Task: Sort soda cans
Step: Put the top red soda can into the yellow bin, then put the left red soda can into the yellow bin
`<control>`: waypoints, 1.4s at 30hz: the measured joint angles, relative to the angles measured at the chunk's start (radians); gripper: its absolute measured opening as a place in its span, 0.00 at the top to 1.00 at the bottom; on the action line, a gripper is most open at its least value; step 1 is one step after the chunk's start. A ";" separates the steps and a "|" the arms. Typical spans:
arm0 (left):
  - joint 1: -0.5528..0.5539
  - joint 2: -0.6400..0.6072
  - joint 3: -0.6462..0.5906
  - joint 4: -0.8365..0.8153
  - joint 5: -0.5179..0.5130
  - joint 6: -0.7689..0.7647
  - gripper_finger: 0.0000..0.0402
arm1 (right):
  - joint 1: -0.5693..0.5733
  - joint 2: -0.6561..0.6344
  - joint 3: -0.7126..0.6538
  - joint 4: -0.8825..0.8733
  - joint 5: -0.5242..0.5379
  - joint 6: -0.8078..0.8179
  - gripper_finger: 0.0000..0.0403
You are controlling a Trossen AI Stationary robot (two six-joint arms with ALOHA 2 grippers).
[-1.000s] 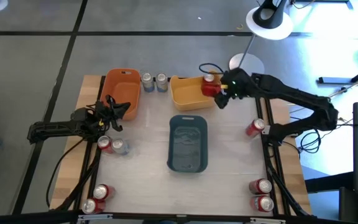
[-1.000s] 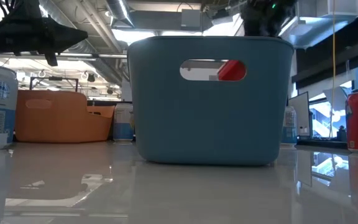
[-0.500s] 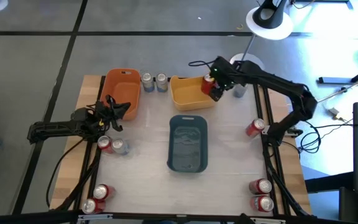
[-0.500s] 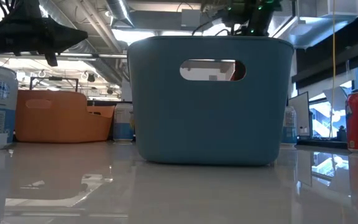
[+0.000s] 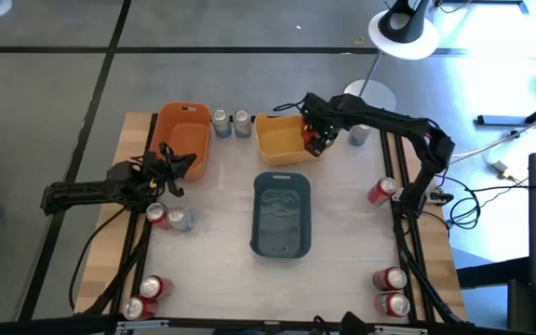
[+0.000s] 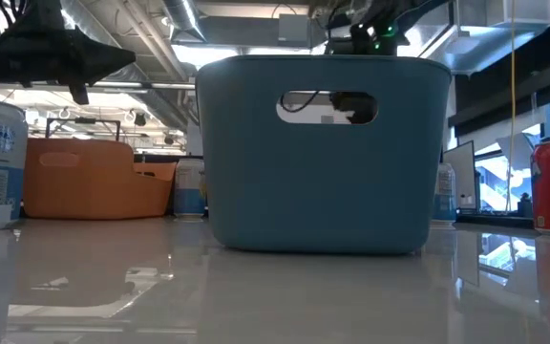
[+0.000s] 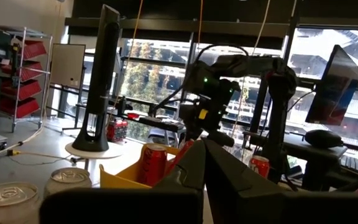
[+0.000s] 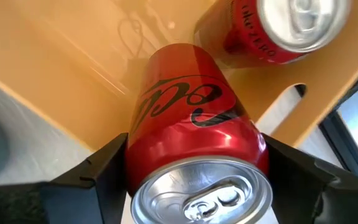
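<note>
Pinching glossy red cylindrical can (image 8: 194, 168), right jaws (image 5: 313, 141) over smooth yellow plastic bin (image 5: 277, 140); left jaws (image 5: 164, 166) pressed together.

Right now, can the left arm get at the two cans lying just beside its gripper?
Probably yes. The left gripper, shut, sits near the orange bin, and the red can and silver can lie close by on open table, nothing between.
</note>
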 joint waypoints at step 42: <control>0.000 0.010 0.074 0.033 -0.008 0.075 0.80 | 0.126 -0.387 0.000 -0.009 0.000 0.012 0.06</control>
